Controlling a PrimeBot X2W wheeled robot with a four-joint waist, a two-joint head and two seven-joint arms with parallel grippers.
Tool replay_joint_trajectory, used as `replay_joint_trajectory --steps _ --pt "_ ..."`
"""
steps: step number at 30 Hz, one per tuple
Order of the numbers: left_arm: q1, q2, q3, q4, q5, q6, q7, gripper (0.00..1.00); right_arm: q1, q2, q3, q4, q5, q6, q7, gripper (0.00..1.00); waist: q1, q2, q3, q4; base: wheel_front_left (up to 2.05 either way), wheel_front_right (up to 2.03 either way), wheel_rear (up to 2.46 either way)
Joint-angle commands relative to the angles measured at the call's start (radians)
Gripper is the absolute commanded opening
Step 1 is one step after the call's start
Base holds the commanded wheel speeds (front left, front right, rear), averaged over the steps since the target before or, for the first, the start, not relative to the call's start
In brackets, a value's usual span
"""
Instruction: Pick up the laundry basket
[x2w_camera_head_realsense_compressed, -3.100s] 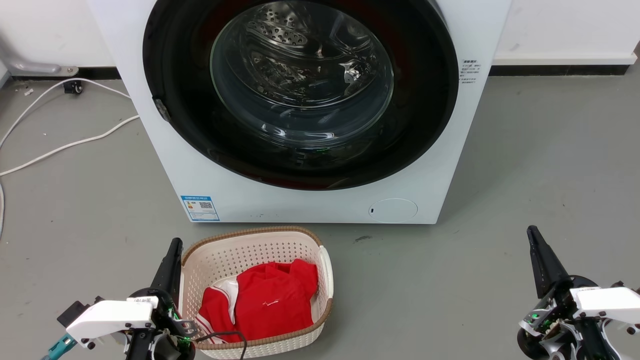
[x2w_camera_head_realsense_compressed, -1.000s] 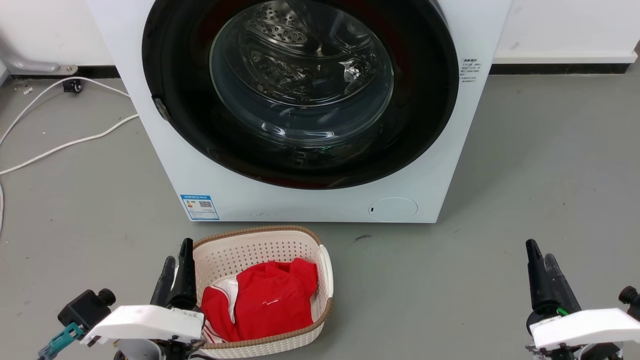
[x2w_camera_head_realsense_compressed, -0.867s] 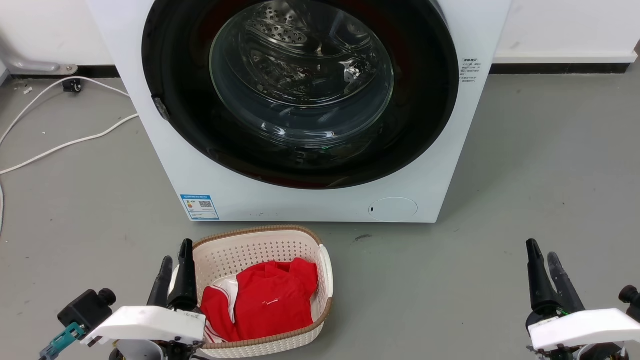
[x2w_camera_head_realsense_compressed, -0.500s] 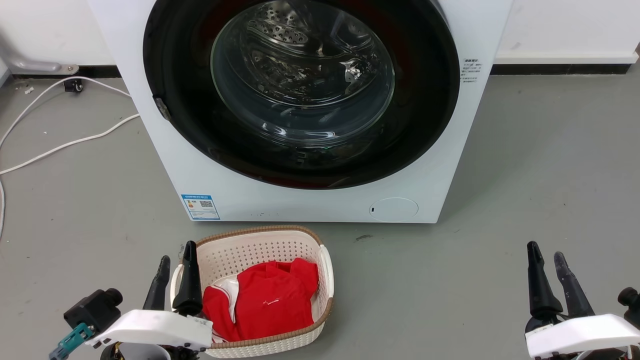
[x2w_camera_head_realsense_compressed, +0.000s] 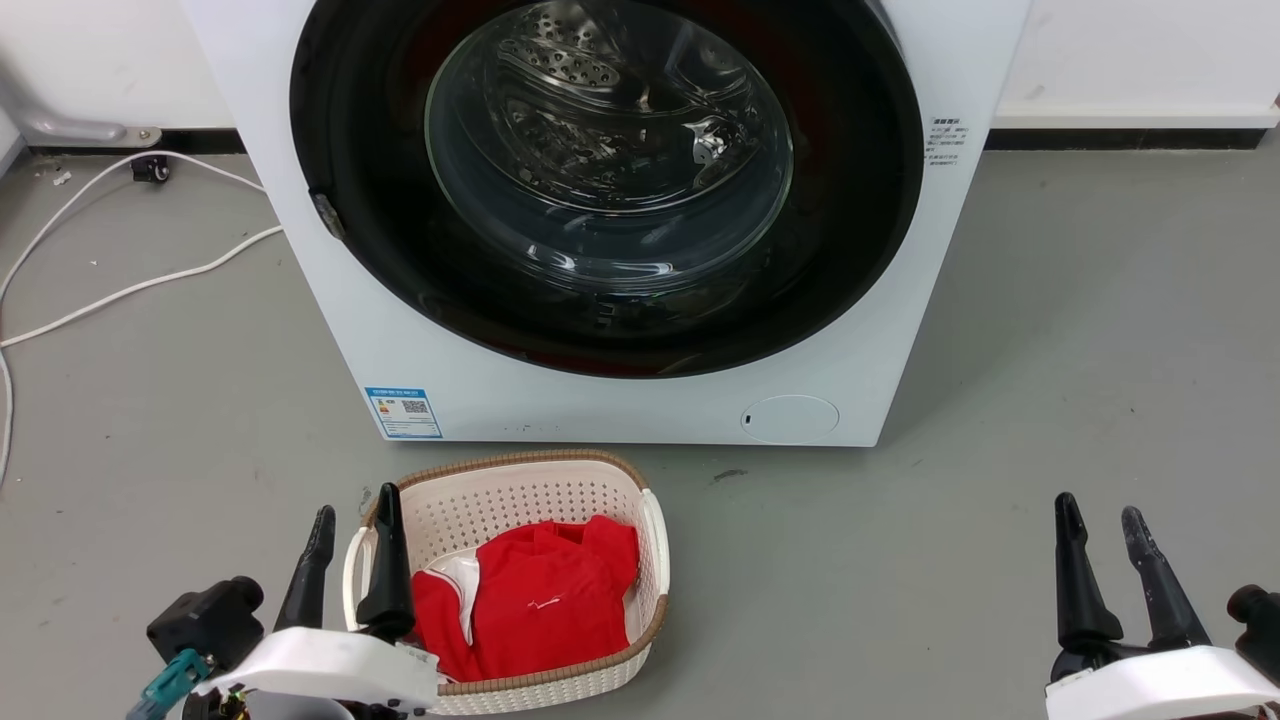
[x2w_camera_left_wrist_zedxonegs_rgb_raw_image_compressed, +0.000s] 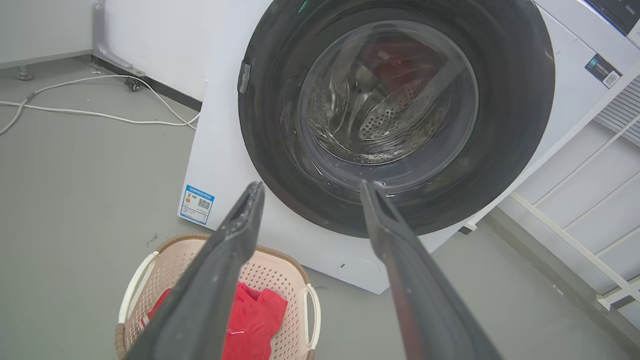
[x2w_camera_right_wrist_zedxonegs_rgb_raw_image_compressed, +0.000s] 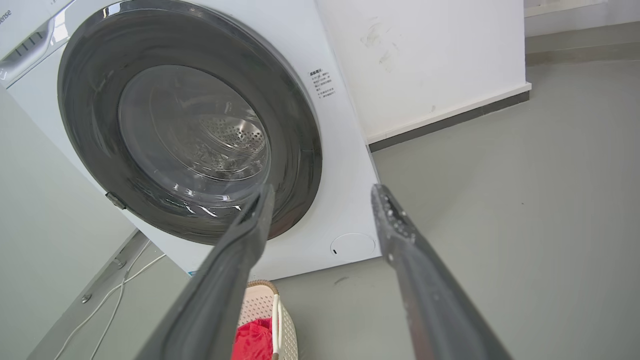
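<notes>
Floor (x2w_camera_head_realsense_compressed: 1000, 380), grey, right in front of the white front-loading washing machine (x2w_camera_head_realsense_compressed: 620, 410): that's where the small cream-white perforated plastic laundry basket (x2w_camera_head_realsense_compressed: 520, 495) sits, near the machine's blue-label corner. It's upright, mouth up, and the long axis looks to run side to side, along the machine's front, with a white handle on either side. Brown woven-look rim, crumpled red garment with white trim (x2w_camera_head_realsense_compressed: 540, 610) inside. Left pincer (x2w_camera_head_realsense_compressed: 355, 502) is spread, held well above the basket, pointing toward the machine. Right pincer (x2w_camera_head_realsense_compressed: 1098, 505) is spread too, out past the machine's other front corner.
</notes>
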Motion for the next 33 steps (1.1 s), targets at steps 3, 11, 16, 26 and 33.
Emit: replay_joint_trajectory --steps 3,11,16,26,33 --pt "0.003 0.006 -0.005 -0.020 0.054 0.002 -0.015 1.00 0.010 -0.005 0.000 -0.025 -0.056 0.000 -0.017 1.00 -0.0001 0.0000 0.000 0.000 0.00 0.00 0.00" --pt "0.015 0.006 -0.011 -0.032 0.137 0.002 -0.036 1.00 0.026 -0.005 0.000 -0.048 -0.134 0.000 -0.036 1.00 -0.0001 0.0000 -0.003 0.000 0.00 0.00 0.00" --pt "0.020 0.005 -0.012 -0.036 0.185 0.003 -0.048 1.00 0.037 -0.005 0.002 -0.062 -0.180 0.000 -0.048 1.00 -0.0001 0.0000 -0.004 0.001 0.00 0.00 0.00" --pt "0.034 0.002 -0.013 -0.030 0.270 0.005 -0.071 1.00 0.055 -0.006 0.001 -0.077 -0.261 0.000 -0.071 1.00 -0.0001 0.0000 -0.009 0.002 0.00 0.00 0.00" --pt "0.045 0.001 -0.011 -0.024 0.326 0.003 -0.084 1.00 0.069 -0.006 0.005 -0.087 -0.305 0.000 -0.087 1.00 -0.0001 0.0000 -0.013 0.002 0.00 0.00 0.00"
